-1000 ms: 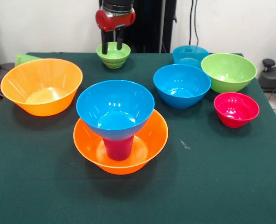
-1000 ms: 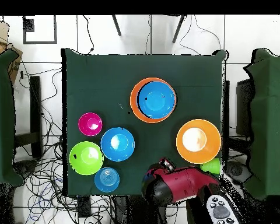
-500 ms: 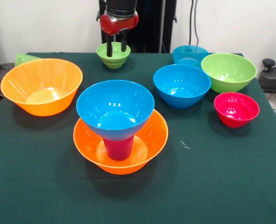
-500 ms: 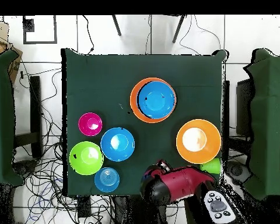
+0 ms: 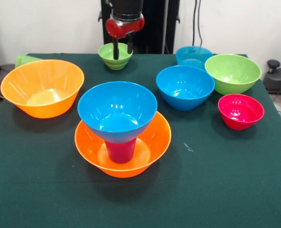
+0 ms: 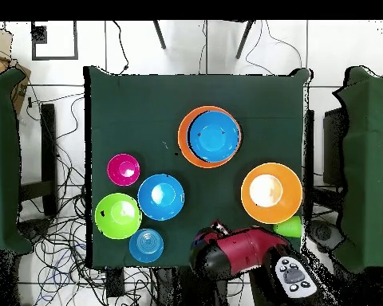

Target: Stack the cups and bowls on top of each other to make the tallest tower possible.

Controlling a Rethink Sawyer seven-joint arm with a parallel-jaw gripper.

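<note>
The tower stands at the table's middle: an orange bowl [image 5: 152, 142] holds an upturned purple-magenta cup [image 5: 120, 151], with a blue bowl [image 5: 117, 110] on top; it also shows in the overhead view [image 6: 210, 137]. My gripper [image 5: 123, 49] is open at the far edge. It hangs over the right half of a small lime green bowl [image 5: 113, 59], one finger inside it and the other at its right rim. In the overhead view my arm [image 6: 230, 253] hides that bowl. A second orange bowl [image 5: 42, 88] sits at the left, a light green cup [image 5: 23, 59] behind it.
At the right sit a blue bowl [image 5: 185, 87], a teal-blue bowl [image 5: 193, 56], a large lime green bowl [image 5: 233, 72] and a red-pink bowl [image 5: 240, 111]. A button panel is part of my arm. The table [image 5: 216, 190] is dark green.
My gripper has shifted rightward in the front view, from the small lime green bowl's middle to its right half. The bowls and the tower have not moved.
</note>
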